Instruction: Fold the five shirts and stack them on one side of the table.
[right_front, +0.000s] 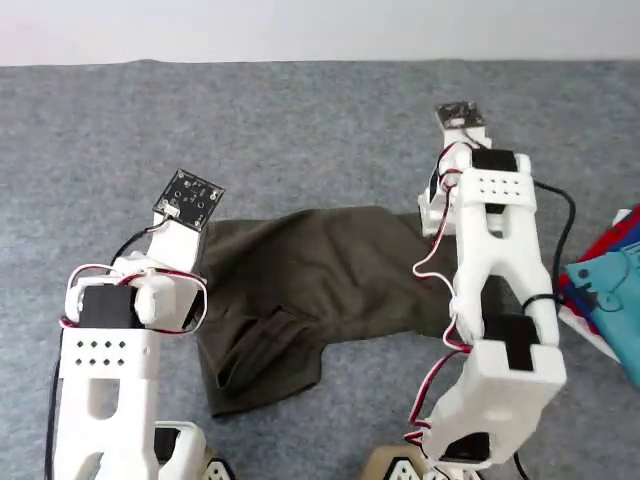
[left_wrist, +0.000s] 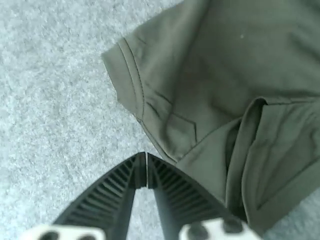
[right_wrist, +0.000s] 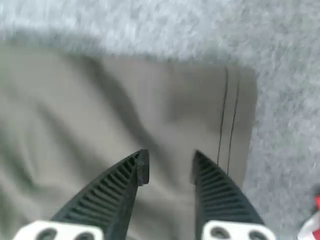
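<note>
Grey table (right_front: 300, 130) below a white wall (right_front: 300, 30) bears a shirt (right_front: 300, 270), left gripper (left_wrist: 146, 161) clenched at its edge, right gripper (right_wrist: 168, 162) spread above

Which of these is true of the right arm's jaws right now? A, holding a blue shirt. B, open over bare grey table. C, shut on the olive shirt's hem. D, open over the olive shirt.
D: in the right wrist view the right arm's jaws stand apart, gripping nothing, with the olive shirt lying under them and its stitched hem just to one side.
</note>
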